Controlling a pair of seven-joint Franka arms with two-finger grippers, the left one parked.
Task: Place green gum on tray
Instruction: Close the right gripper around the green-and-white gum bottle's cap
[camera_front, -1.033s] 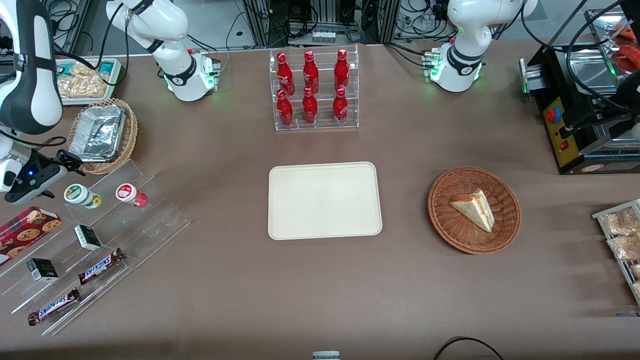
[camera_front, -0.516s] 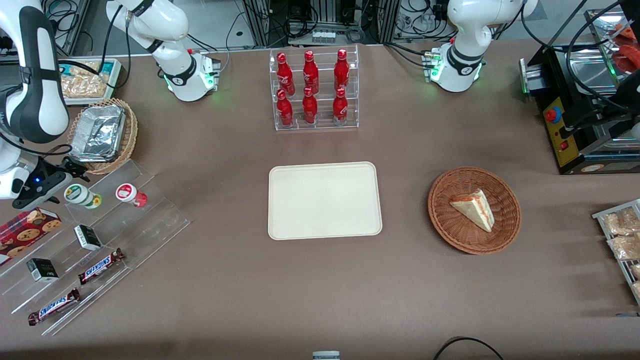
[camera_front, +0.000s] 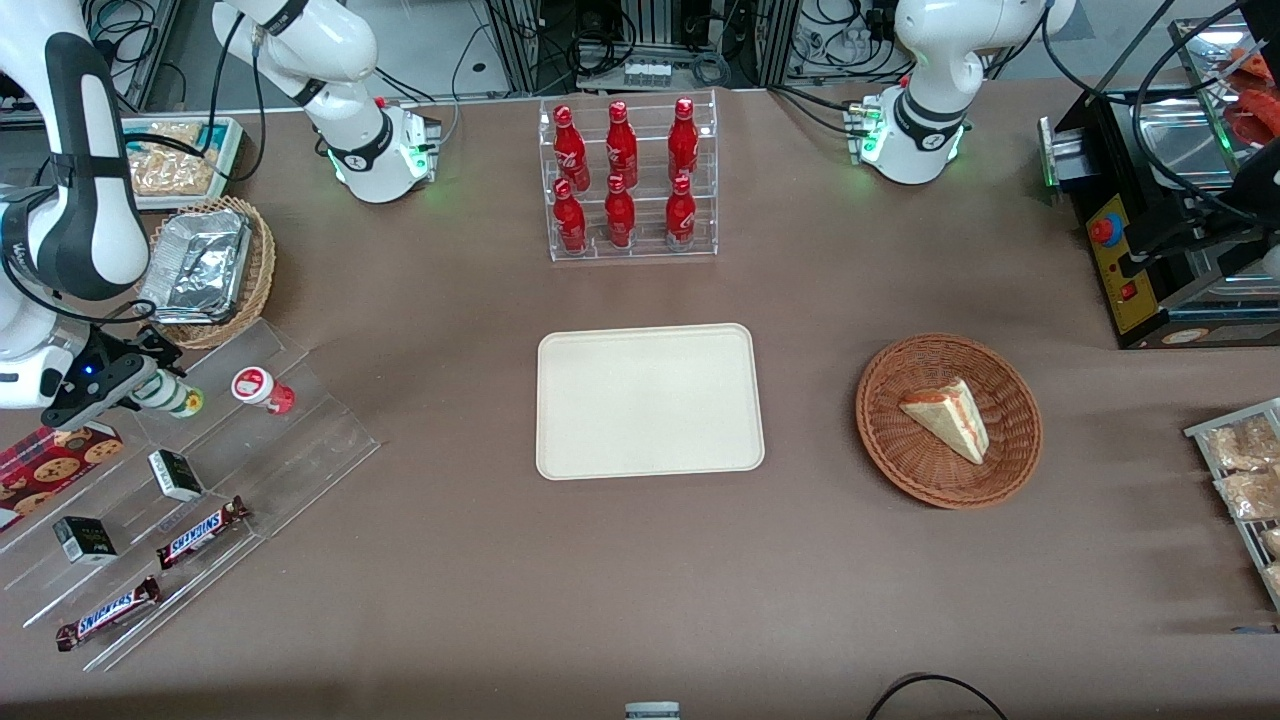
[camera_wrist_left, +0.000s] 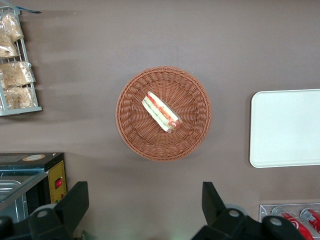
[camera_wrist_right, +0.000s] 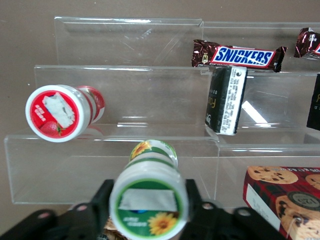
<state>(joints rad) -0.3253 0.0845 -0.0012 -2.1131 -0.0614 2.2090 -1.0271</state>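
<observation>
**Now closing in on the green gum**

Right now the green gum (camera_wrist_right: 149, 202) is sitting upright on the top step of the clear display stand (camera_front: 250, 450), at the working arm's end of the bench (camera_front: 480, 560). The gripper (camera_wrist_right: 150, 212) is straddling it, one finger (camera_wrist_right: 97, 205) at each side of the lid. Whether those fingers are already pressing the bottle or are just beside it cannot be told, so the grip is uncertain. In the front view the gripper (camera_front: 125, 385) is covering part of the green gum (camera_front: 175, 400).

The red-lidded gum (camera_front: 255, 388) is standing beside it on the next step down, apart from the fingers. The tray (camera_front: 650, 400) is lying bare near the bench's middle, well apart from the stand.

The grasping step seems to be in hand. The next move is calling for a firm squeeze, a straight lift off the step without nudging the red-lidded gum, then a carry across to the tray.
</observation>
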